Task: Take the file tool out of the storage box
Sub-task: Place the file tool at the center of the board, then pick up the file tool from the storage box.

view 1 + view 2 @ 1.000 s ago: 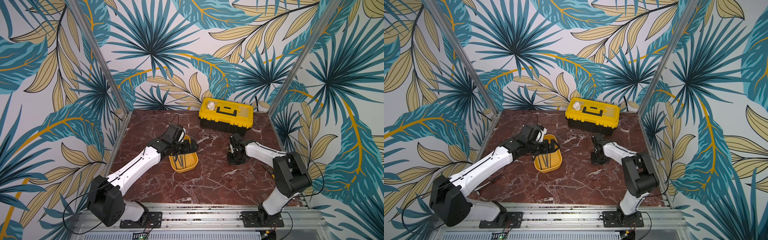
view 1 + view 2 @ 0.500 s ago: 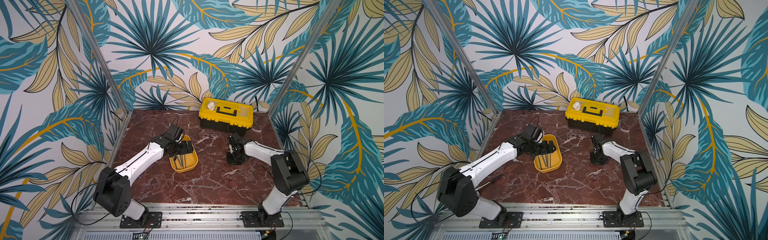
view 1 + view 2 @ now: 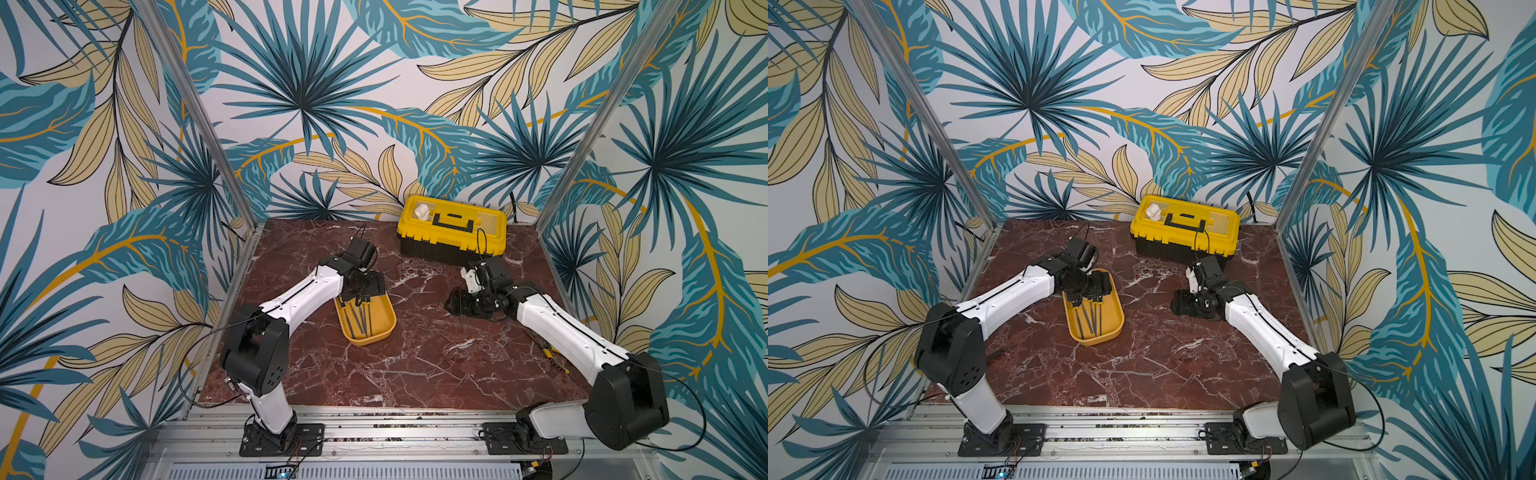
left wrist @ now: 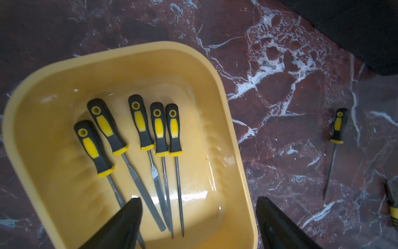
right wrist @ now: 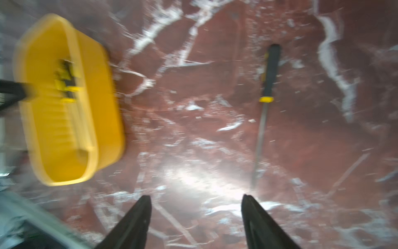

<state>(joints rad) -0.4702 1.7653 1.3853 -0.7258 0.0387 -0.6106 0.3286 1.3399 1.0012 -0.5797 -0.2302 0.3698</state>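
Left wrist view is mostly filled by the storage box (image 4: 43,140), a shallow yellow tray lying on the red marble surface (image 4: 280,133). Five files (image 4: 141,122) lie side by side on its floor, black-and-yellow handles together and metal blades running toward the left tool (image 4: 198,200). That tool hangs over the box with its jaws spread wide and nothing between them. One finger (image 4: 129,215) crosses the blade of the outermost file, and the other sits beyond the box's wall, over bare surface. In both top views the left tool hides the far end of the box (image 3: 374,338), which lies left of centre. Between the box and the right arm, a sixth file (image 4: 338,127) lies out on the surface, well apart from the box. Right wrist view, blurred, shows this file (image 5: 269,73) flat on the marble ahead of the right tool (image 5: 196,196), whose jaws stand wide and empty, the blade tip near one finger. Behind the right tool, by the back wall, stands a black toolbox (image 3: 451,239) with a closed yellow lid. A small yellow-handled item (image 3: 555,359) lies beside the right arm, too small to name.
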